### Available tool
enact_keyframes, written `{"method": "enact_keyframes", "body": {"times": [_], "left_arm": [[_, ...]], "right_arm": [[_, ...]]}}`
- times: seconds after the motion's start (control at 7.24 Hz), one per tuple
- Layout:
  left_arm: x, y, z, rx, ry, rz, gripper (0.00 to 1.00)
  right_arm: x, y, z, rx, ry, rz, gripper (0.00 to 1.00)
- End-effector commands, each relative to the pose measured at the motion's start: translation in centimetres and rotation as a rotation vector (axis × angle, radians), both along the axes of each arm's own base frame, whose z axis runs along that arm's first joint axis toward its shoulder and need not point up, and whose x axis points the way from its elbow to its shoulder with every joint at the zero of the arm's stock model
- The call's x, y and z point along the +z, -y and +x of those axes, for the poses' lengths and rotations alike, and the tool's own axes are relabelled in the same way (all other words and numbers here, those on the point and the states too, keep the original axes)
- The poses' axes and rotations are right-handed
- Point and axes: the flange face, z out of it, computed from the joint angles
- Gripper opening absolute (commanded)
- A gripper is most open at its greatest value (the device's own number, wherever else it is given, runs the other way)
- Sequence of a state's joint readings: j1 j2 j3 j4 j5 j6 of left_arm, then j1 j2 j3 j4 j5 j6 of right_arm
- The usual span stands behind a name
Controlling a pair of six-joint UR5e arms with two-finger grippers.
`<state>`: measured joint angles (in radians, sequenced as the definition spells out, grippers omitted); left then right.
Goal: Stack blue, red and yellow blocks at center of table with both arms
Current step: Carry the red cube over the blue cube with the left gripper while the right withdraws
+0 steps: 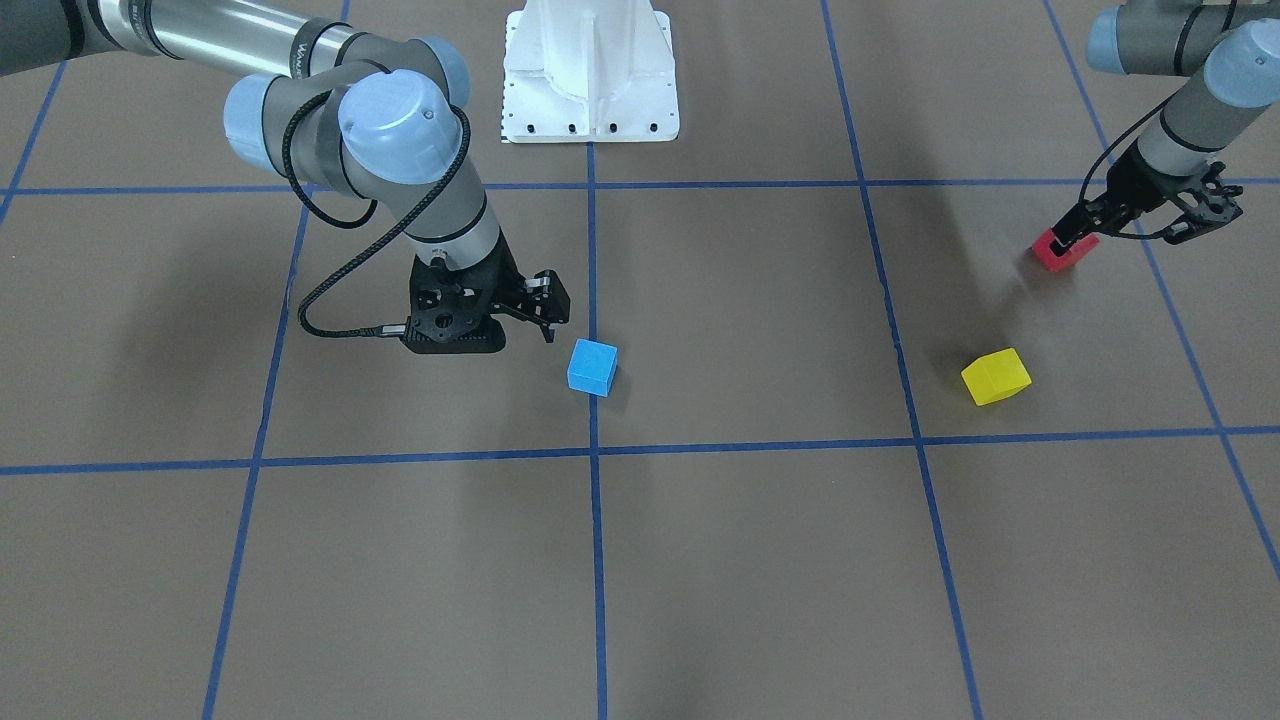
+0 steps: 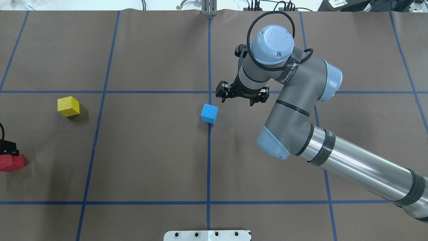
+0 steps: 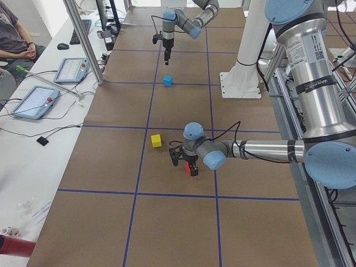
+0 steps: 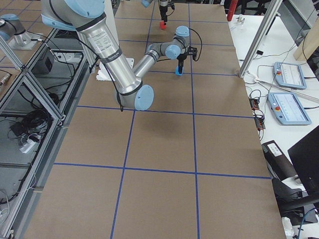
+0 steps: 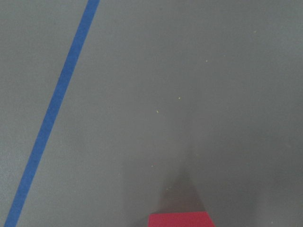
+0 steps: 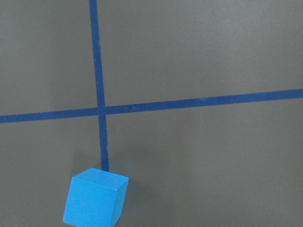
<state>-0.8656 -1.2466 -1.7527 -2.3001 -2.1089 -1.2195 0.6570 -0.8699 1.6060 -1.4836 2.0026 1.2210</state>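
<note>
Red block point(image 1: 1060, 252) is on the worktop point(image 1: 740, 560) under the open left gripper point(image 1: 1085, 228). Right gripper point(image 1: 530, 310), fingers spread and holding nothing, is poised beside the blue block point(image 1: 592, 367).

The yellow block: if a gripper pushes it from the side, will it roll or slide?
The yellow block has flat faces and rests flat on the brown table cover, so it will probably slide, not roll. It looks squat, so tipping seems unlikely. It stands alone, so nothing would block it.
</note>
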Motion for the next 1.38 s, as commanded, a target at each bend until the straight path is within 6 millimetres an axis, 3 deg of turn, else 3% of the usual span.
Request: {"method": "enact_keyframes", "body": {"times": [0.0, 0.14, 0.28, 0.41, 0.55, 0.69, 0.83, 0.97, 1.1, 1.24], "left_arm": [[0.1, -0.3, 0.5, 0.011, -0.002, -0.002, 0.97], [0.3, -0.4, 0.8, 0.019, 0.0, -0.004, 0.9], [0.5, -0.5, 0.7, 0.018, 0.003, -0.009, 0.63], [0.6, -0.4, 0.8, 0.018, 0.003, -0.014, 0.05], [-0.6, 0.0, 1.2, 0.021, -0.014, 0.004, 0.0], [-2.9, 1.0, 2.5, 0.041, -0.063, 0.007, 0.0], [-6.1, 2.2, 3.8, 0.056, -0.1, 0.016, 0.0], [-11.9, 5.4, 6.6, 0.06, -0.145, 0.07, 0.0], [-20.3, 9.5, 10.1, 0.067, -0.15, 0.077, 0.0], [-30.1, 12.4, 13.7, 0.075, -0.137, 0.076, 0.0]], "right_arm": [[0.1, -0.2, -0.2, 0.003, -0.006, 0.005, 1.0], [0.4, -0.2, -0.3, 0.003, -0.009, 0.004, 1.0], [0.9, -0.4, -0.1, 0.002, -0.012, 0.001, 1.0], [0.7, -0.4, 0.6, 0.008, -0.005, 0.006, 1.0], [1.6, -1.0, 1.4, 0.007, -0.006, 0.007, 1.0], [2.1, -0.7, 4.2, 0.024, 0.009, 0.005, 1.0], [4.0, -1.4, 6.6, 0.038, 0.004, -0.001, 1.0], [5.9, -1.5, 8.9, 0.044, -0.01, 0.002, 1.0], [8.3, -1.1, 11.1, 0.016, -0.036, 0.03, 1.0], [10.9, -0.8, 13.5, -0.009, -0.067, 0.06, 1.0]]}}
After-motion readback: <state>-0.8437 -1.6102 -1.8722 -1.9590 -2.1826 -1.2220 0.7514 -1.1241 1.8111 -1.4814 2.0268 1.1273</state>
